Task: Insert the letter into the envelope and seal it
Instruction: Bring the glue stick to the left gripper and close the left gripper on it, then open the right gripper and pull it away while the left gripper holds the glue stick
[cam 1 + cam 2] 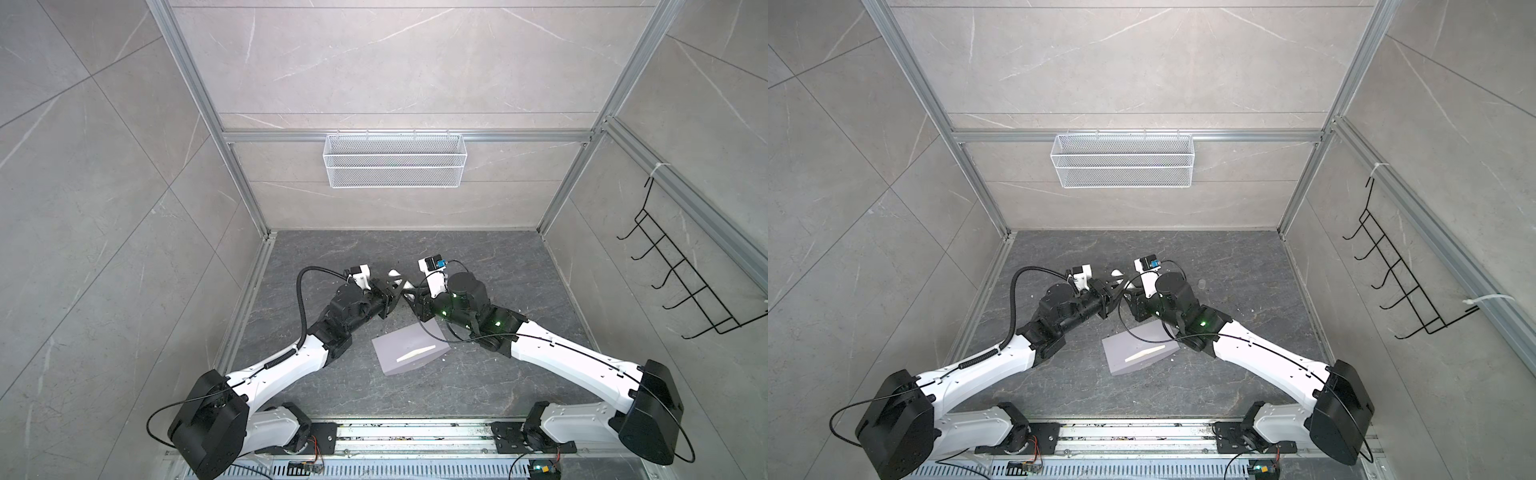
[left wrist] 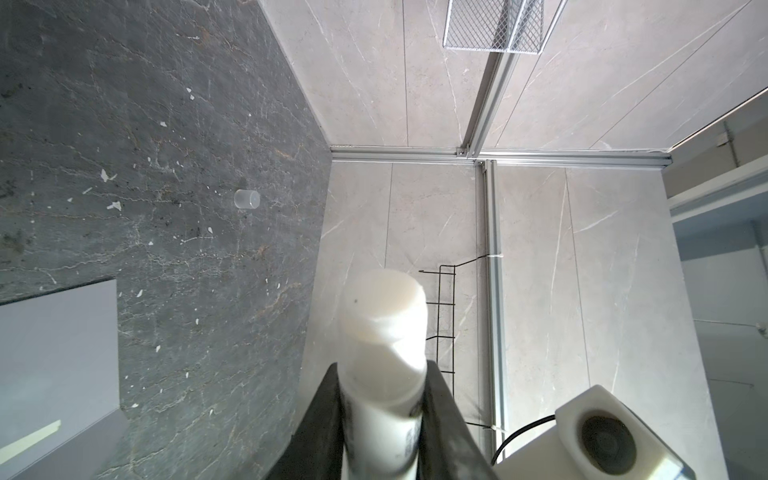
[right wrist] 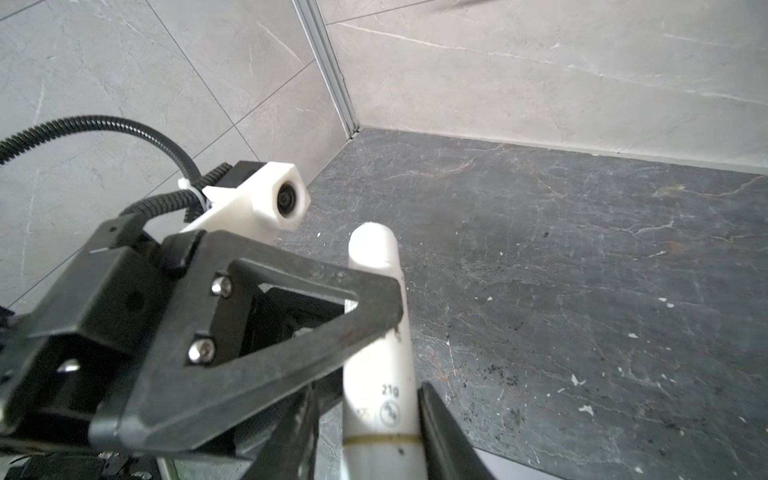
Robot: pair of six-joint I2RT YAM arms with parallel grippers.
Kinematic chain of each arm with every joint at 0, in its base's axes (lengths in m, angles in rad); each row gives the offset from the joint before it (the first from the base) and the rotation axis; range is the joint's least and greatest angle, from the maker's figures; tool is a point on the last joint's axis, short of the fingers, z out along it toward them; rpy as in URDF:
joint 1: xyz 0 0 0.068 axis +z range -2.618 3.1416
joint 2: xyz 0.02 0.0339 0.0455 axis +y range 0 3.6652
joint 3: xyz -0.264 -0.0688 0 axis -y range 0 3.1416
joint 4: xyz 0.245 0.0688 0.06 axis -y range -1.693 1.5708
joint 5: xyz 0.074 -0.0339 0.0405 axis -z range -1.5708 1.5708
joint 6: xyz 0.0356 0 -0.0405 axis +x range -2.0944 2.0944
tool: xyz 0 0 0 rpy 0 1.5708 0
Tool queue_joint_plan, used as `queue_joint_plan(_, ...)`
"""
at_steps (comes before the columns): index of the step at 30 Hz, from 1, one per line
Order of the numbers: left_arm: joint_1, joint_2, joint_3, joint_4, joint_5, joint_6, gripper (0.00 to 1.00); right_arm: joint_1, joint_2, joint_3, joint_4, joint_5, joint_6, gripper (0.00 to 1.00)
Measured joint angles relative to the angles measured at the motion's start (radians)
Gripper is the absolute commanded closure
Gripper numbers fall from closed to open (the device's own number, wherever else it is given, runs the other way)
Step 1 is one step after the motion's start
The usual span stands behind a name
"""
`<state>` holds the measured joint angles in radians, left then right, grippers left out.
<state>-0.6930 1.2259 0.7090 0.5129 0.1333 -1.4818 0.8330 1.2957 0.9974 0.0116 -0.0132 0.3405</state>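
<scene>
Mid-frame, the left tool [image 2: 382, 370] clamps an uncapped glue stick [image 1: 393, 274], the right tool [image 3: 370, 415] slack around its base; best held steady before gluing the envelope [image 1: 409, 351] below.

Lavender-grey envelope [image 1: 390, 347] bears a cream strip [image 1: 415, 352]; glue stick [image 2: 384, 332] white; tabletop [image 1: 490, 270] dark veined grey.

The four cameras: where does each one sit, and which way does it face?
Top views: high above the arm bases, facing down at the envelope; both arms show.
Left wrist: behind the left gripper, facing along its jaws shut on the glue stick.
Right wrist: behind the right gripper, facing the left gripper.
Shared: both wrist views show the glue stick.
</scene>
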Motion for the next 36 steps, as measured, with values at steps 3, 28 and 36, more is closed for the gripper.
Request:
queue_joint_plan(3, 0.0, -0.017, 0.018, -0.057, -0.002, 0.074, 1.0, 0.001, -0.025, 0.002, -0.027, -0.006, -0.006, 0.58)
queue_joint_plan(28, 0.0, -0.228, 0.078, -0.46, -0.001, 0.942, 1.0, 0.005, -0.302, 0.018, -0.377, 0.372, 0.067, 0.01)
queue_joint_plan(36, 0.0, -0.24, 0.071, -0.509, 0.011, 1.044, 1.0, 0.005, -0.41, -0.021, -0.56, 0.56, 0.32, 0.01)
